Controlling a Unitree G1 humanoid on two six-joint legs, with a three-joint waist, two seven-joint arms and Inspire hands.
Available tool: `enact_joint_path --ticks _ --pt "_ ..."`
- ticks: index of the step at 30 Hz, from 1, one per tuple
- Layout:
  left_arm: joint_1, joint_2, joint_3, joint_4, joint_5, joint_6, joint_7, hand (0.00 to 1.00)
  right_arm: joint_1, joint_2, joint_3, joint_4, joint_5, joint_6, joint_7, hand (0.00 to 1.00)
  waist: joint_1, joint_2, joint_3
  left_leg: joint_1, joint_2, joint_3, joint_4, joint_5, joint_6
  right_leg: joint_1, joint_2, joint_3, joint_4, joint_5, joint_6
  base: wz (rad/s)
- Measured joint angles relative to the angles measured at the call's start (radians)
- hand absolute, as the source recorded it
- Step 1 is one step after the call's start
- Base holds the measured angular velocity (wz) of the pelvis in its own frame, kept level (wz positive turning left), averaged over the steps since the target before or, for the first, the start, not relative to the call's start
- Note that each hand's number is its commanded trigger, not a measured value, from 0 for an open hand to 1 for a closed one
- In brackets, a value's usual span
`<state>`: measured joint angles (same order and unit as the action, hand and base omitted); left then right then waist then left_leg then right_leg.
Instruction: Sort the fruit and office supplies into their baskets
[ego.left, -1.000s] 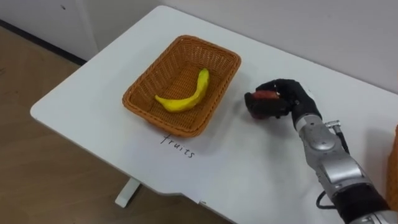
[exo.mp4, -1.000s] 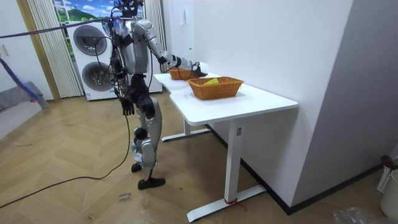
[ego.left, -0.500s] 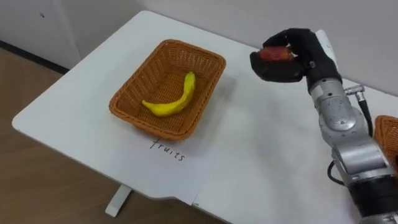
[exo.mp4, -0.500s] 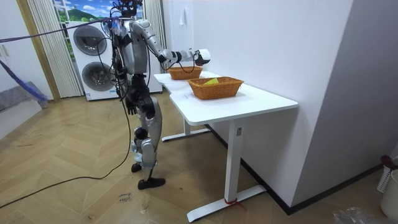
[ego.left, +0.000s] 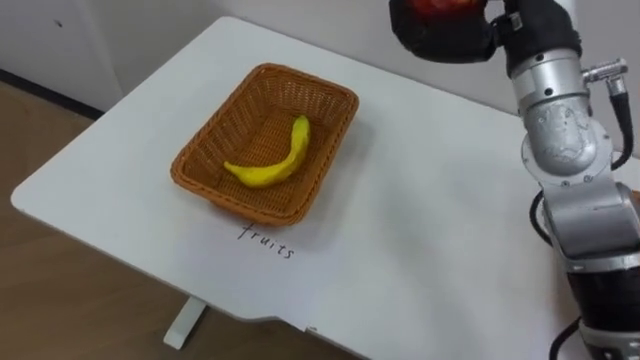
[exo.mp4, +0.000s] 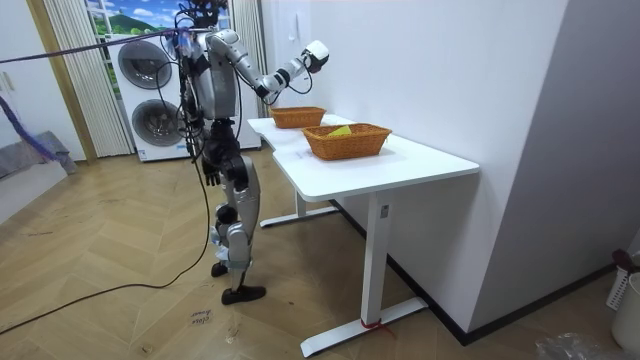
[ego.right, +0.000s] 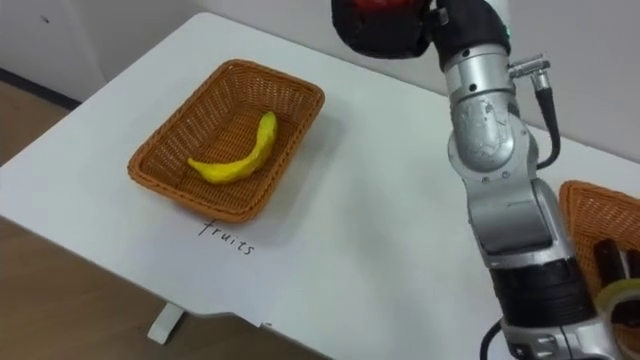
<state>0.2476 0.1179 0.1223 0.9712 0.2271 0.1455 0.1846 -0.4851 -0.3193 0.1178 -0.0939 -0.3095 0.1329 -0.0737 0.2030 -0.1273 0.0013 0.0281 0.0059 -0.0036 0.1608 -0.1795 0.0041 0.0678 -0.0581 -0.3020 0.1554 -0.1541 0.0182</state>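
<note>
Left eye view: my black right hand (ego.left: 450, 38) grips a red fruit (ego.left: 440, 4) at one o'clock. A yellow banana (ego.left: 270, 162) lies in the brown wicker basket (ego.left: 230, 205) at ten o'clock.

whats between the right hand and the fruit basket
Only bare table, seen in both eye views; the right hand, shut on a red fruit, is raised above it.

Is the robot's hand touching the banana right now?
Apart. The room view shows the right hand, holding a red fruit, raised high above the table, while the banana lies in the basket.
</note>
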Motion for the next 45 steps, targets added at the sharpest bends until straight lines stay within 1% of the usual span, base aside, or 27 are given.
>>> enact_joint_path --ticks 1,2,3,4,5,6,7,9,10,12,13,14,18,20,22,24,26,28,30,31,34,38,39,40,41,42,45 --pt "0.000 0.003 -0.001 0.003 0.001 0.000 0.000 0.00 -0.012 0.000 0.018 -0.001 -0.007 0.006 0.019 1.00 0.000 -0.005 -0.0010 0.000 0.000 0.000 -0.001 0.000 0.000 0.000 0.000 0.000 0.000 0.000 0.000 0.00" --pt "-0.006 0.009 -0.002 0.013 0.001 0.001 0.000 0.00 -0.019 0.003 0.032 -0.009 -0.019 0.021 0.044 1.00 0.003 -0.012 -0.0004 0.000 0.001 -0.001 -0.001 0.000 0.000 0.000 0.001 -0.002 0.000 0.000 0.000 0.00" --pt "-0.009 0.012 -0.002 0.018 0.001 0.003 0.000 0.00 -0.024 0.003 0.042 -0.009 -0.029 0.027 0.055 1.00 0.006 -0.016 -0.0003 0.000 0.001 -0.001 -0.001 0.000 0.000 0.000 0.001 -0.003 0.000 0.000 0.000 0.00" --pt "-0.016 0.017 -0.002 0.026 0.001 0.009 0.000 0.00 -0.034 0.003 0.064 -0.009 -0.057 0.045 0.079 1.00 0.012 -0.023 -0.0007 0.000 0.001 -0.001 -0.001 0.000 0.000 0.000 0.001 -0.004 0.000 0.000 0.000 0.00" --pt "-0.021 0.017 -0.003 0.026 0.001 0.016 0.000 0.00 -0.038 0.004 0.079 -0.009 -0.059 0.061 0.099 1.00 0.028 -0.028 -0.0014 0.000 0.001 -0.002 -0.001 0.000 0.000 0.000 0.001 -0.004 -0.001 0.000 0.000 0.00" --pt "-0.023 0.018 -0.005 0.026 0.001 0.020 0.001 0.00 -0.043 0.015 0.096 -0.006 -0.059 0.079 0.111 1.00 0.038 -0.032 -0.0017 0.002 0.000 -0.003 0.000 0.000 0.000 0.001 0.000 -0.006 -0.001 0.000 0.000 0.03" --pt "-0.025 0.020 -0.007 0.026 0.001 0.023 0.001 0.00 -0.044 0.022 0.102 -0.006 -0.059 0.085 0.116 1.00 0.044 -0.033 -0.0009 0.001 0.000 -0.004 0.000 0.000 0.000 0.001 0.000 -0.008 -0.001 0.000 0.000 0.10" --pt "-0.033 0.021 -0.007 0.028 0.001 0.026 0.003 0.00 -0.046 0.044 0.117 0.003 -0.056 0.088 0.133 1.00 0.063 -0.041 0.0033 -0.001 -0.002 -0.014 0.004 0.000 0.000 0.002 -0.002 -0.017 -0.002 0.000 0.000 0.12" --pt "-0.034 0.021 -0.007 0.033 0.000 0.027 0.004 0.00 -0.048 0.049 0.123 0.008 -0.054 0.088 0.136 1.00 0.074 -0.041 0.0044 0.000 -0.002 -0.015 0.004 0.000 0.000 0.003 -0.002 -0.018 -0.002 0.000 0.000 0.06" --pt "-0.046 0.022 -0.009 0.071 0.001 0.028 0.016 0.00 -0.067 0.063 0.157 0.051 -0.051 0.087 0.143 1.00 0.090 -0.045 0.0085 0.000 -0.003 -0.028 0.004 0.000 0.000 0.008 -0.003 -0.026 -0.003 0.000 0.000 0.08" --pt "-0.045 0.021 -0.009 0.075 0.001 0.028 0.021 0.00 -0.073 0.063 0.168 0.065 -0.050 0.087 0.143 1.00 0.097 -0.047 0.0097 0.001 -0.003 -0.028 0.004 0.000 0.000 0.008 -0.003 -0.026 -0.003 0.000 0.000 0.09" --pt "-0.046 0.018 -0.009 0.085 0.000 0.028 0.030 0.00 -0.082 0.063 0.185 0.096 -0.048 0.087 0.151 1.00 0.107 -0.049 0.0127 -0.001 -0.003 -0.031 0.005 0.000 0.000 0.010 -0.003 -0.030 -0.004 0.000 0.000 0.05" --pt "-0.043 0.012 -0.009 0.087 0.001 0.043 0.030 0.00 -0.086 0.064 0.220 0.138 -0.051 0.090 0.183 1.00 0.134 -0.049 0.0132 -0.018 -0.004 -0.043 0.004 -0.001 0.000 0.007 -0.004 -0.059 -0.004 0.000 0.000 0.13" --pt "-0.041 0.013 -0.009 0.087 0.001 0.056 0.029 0.00 -0.086 0.065 0.237 0.148 -0.054 0.101 0.199 1.00 0.148 -0.050 0.0131 -0.024 -0.005 -0.055 0.007 0.000 0.000 0.005 -0.004 -0.069 -0.004 0.000 0.000 0.14" --pt "-0.040 0.013 -0.010 0.086 0.001 0.060 0.029 0.00 -0.086 0.065 0.247 0.163 -0.054 0.109 0.203 1.00 0.155 -0.050 0.0126 -0.027 -0.005 -0.058 0.008 0.000 -0.001 0.006 -0.004 -0.080 -0.004 0.000 0.001 0.12" --pt "-0.038 0.016 -0.029 0.085 0.001 0.065 0.029 0.00 -0.087 0.068 0.256 0.189 -0.052 0.109 0.209 1.00 0.158 -0.050 0.0129 -0.025 -0.005 -0.064 0.009 0.000 -0.001 0.009 -0.004 -0.088 -0.003 0.000 0.001 0.12" --pt "-0.040 0.016 -0.029 0.073 0.000 0.066 0.026 0.00 -0.087 0.079 0.257 0.223 -0.053 0.109 0.221 1.00 0.159 -0.052 0.0143 -0.021 -0.005 -0.065 0.009 0.000 0.000 0.012 -0.005 -0.095 -0.004 -0.001 0.001 0.06" --pt "-0.043 0.017 -0.029 0.062 0.000 0.066 0.023 0.00 -0.087 0.082 0.266 0.237 -0.053 0.109 0.231 1.00 0.159 -0.050 0.0160 -0.021 -0.005 -0.064 0.010 0.000 0.000 0.012 -0.006 -0.096 -0.004 -0.001 0.001 0.00" --pt "-0.048 0.020 -0.030 0.041 0.000 0.066 0.021 0.00 -0.086 0.082 0.288 0.241 -0.054 0.109 0.241 1.00 0.156 -0.047 0.0204 -0.022 -0.005 -0.064 0.010 0.000 0.000 0.012 -0.007 -0.097 -0.004 -0.001 0.001 0.00" --pt "-0.049 0.020 -0.030 0.035 0.000 0.066 0.021 0.00 -0.086 0.082 0.293 0.241 -0.054 0.109 0.243 1.00 0.155 -0.047 0.0212 -0.023 -0.005 -0.064 0.010 0.000 0.000 0.011 -0.007 -0.097 -0.004 -0.001 0.002 0.00" --pt "-0.062 0.022 -0.030 0.022 0.001 0.064 0.021 0.00 -0.086 0.082 0.295 0.241 -0.055 0.109 0.266 1.00 0.157 -0.047 0.0211 -0.034 -0.005 -0.063 0.010 0.000 0.000 -0.001 -0.006 -0.097 -0.004 -0.001 0.002 0.00" --pt "-0.059 0.022 -0.029 0.019 0.001 0.066 0.021 0.00 -0.086 0.082 0.295 0.241 -0.064 0.109 0.282 1.00 0.159 -0.046 0.0213 -0.034 -0.005 -0.063 0.010 0.000 0.000 -0.002 -0.006 -0.096 -0.004 -0.001 0.002 0.00" --pt "-0.059 0.022 -0.029 0.019 0.001 0.066 0.021 0.00 -0.086 0.082 0.295 0.241 -0.072 0.109 0.285 0.88 0.158 -0.046 0.0212 -0.034 -0.005 -0.063 0.010 0.000 0.000 -0.002 -0.006 -0.096 -0.004 -0.001 0.002 0.00" --pt "-0.059 0.022 -0.026 0.018 0.001 0.066 0.020 0.00 -0.086 0.081 0.295 0.241 -0.089 0.109 0.291 0.54 0.159 -0.046 0.0212 -0.034 -0.005 -0.063 0.010 0.000 0.000 -0.002 -0.006 -0.094 -0.004 -0.001 0.002 0.00" --pt "-0.059 0.022 -0.025 0.017 0.001 0.066 0.020 0.00 -0.086 0.078 0.295 0.241 -0.099 0.109 0.296 0.16 0.159 -0.046 0.0212 -0.034 -0.006 -0.062 0.010 0.000 0.000 -0.002 -0.006 -0.094 -0.005 -0.001 0.002 0.00" --pt "-0.060 0.022 -0.024 0.017 0.001 0.066 0.019 0.00 -0.086 0.076 0.295 0.241 -0.102 0.109 0.297 0.00 0.158 -0.047 0.0211 -0.033 -0.006 -0.061 0.010 0.000 0.000 -0.002 -0.006 -0.093 -0.005 -0.001 0.002 0.00" --pt "-0.060 0.022 -0.024 0.016 0.001 0.065 0.016 0.00 -0.086 0.075 0.292 0.242 -0.132 0.109 0.303 0.00 0.156 -0.047 0.0209 -0.032 -0.005 -0.057 0.010 0.000 0.000 -0.002 -0.005 -0.083 -0.005 -0.001 0.002 -0.02"
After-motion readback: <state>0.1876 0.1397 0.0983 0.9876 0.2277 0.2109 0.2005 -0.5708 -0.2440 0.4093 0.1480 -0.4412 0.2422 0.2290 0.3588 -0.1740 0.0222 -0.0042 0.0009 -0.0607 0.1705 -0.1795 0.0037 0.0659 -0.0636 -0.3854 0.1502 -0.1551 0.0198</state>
